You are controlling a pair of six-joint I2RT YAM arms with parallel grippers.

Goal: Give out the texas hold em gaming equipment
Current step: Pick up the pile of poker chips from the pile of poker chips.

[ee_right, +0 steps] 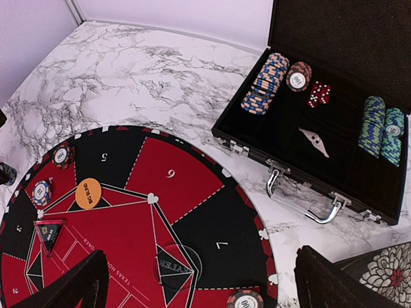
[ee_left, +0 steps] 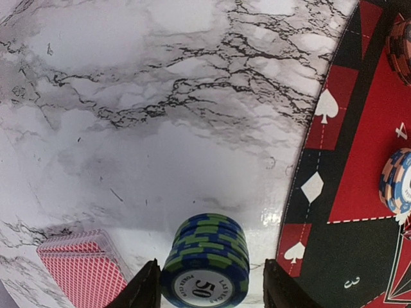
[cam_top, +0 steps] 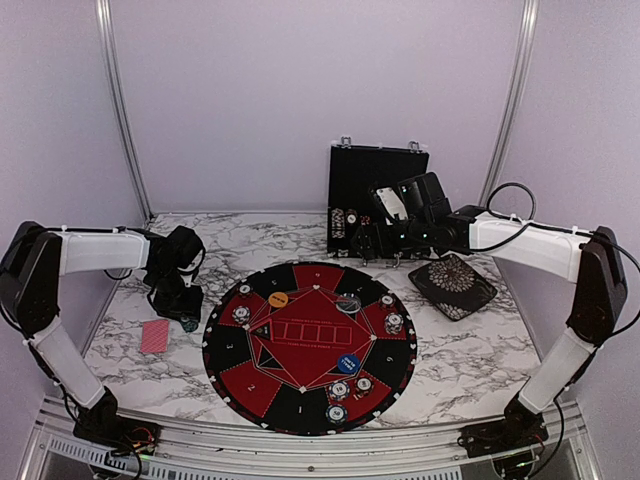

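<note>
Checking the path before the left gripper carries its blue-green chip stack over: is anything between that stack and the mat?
Nothing visible does. The chip stack sits inside the left gripper, with only bare marble between it and the mat. The red-backed cards lie on its other side, off that path.

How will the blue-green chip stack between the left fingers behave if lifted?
The chip stack is loose, slightly staggered discs; lower ones may slip out. The marble table looks glossy; pushed, the stack likely slides. Dropped chips could roll.
</note>
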